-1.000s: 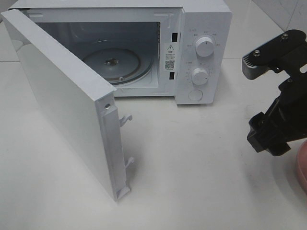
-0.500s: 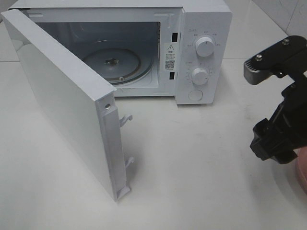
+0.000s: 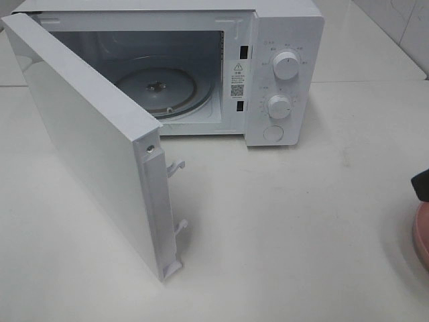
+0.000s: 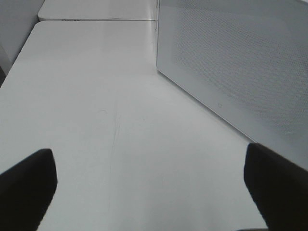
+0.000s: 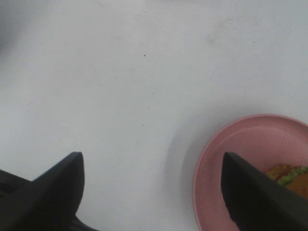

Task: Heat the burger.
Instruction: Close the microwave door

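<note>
- Burger (image 5: 289,175) placement is seen only in the right wrist view: a sliver of bun and green lettuce shows on the pink plate (image 5: 231,159), partly hidden behind one finger of the right end effector (image 5: 153,192).
- In the high view only the plate's rim (image 3: 421,235) is caught at the right edge of the worktop (image 3: 288,221), well apart from the microwave (image 3: 285,74); the burger itself is not seen there.
- The right end effector is held wide apart with nothing between its fingers, poised above the worktop just beside the plate and not centred over the burger.
- The left end effector (image 4: 153,187) is likewise spread wide and empty, near the outer face of the microwave door (image 4: 231,72).
- The door (image 3: 94,154) stands swung open and the glass turntable (image 3: 157,90) lies bare, so the loading step is judged not yet begun.
- Risk: a descent from this offset could land a finger on the plate rim, so the plate may be tipped or shoved off the worktop edge.
- Risk: a soft stacked burger could be squashed or sheared apart if it is clamped too hard or off-centre.
- Risk: the open door juts forward into the carrying path and could be struck on the way to the cavity.
</note>
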Motion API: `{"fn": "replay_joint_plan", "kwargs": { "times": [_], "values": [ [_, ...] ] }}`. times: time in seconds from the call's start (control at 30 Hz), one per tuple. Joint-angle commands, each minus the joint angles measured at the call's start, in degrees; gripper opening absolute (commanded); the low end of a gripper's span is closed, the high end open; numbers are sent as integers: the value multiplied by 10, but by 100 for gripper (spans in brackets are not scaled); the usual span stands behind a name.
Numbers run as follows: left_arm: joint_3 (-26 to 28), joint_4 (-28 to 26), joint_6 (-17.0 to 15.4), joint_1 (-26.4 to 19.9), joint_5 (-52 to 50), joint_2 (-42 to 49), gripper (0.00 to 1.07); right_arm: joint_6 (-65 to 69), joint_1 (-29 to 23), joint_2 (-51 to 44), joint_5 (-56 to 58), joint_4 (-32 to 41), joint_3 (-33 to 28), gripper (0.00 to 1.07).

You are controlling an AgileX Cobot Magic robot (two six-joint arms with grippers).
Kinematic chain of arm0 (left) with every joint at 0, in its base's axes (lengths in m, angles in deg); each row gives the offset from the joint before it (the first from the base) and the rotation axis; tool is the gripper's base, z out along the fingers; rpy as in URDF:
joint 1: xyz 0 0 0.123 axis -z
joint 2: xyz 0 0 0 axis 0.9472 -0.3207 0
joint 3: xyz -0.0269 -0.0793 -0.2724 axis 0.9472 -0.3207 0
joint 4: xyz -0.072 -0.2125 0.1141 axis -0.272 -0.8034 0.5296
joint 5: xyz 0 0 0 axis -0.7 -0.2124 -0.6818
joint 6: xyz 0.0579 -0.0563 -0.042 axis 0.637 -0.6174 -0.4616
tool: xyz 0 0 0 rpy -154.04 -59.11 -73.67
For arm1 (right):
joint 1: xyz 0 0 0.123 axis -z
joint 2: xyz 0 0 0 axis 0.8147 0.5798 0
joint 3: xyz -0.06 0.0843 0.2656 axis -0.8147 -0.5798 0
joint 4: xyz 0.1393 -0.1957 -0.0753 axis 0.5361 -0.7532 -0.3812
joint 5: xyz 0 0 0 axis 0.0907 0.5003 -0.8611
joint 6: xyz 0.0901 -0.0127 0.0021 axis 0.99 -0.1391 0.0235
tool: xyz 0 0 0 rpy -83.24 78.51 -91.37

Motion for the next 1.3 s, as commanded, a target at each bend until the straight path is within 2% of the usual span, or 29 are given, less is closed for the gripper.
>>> {"fn": "replay_joint_plan", "kwargs": {
  "times": [0.03,0.1,0.17,0.47,0.9,1.3],
  "values": [
    [-2,1,2,0,0,3,98,-10,15,-33,4,9,-15,77],
    [-2,1,2,0,0,3,98,-9,21,-46,4,9,-23,76],
    [-2,1,2,0,0,3,98,-9,52,-98,5,9,-49,76],
    [-2,1,2,0,0,3,98,-11,128,-230,30,19,-72,76],
    [-2,1,2,0,0,3,98,-11,167,-354,96,48,-83,76],
    [-2,1,2,0,0,3,98,-19,167,-445,98,50,-84,76]
  ]
}}
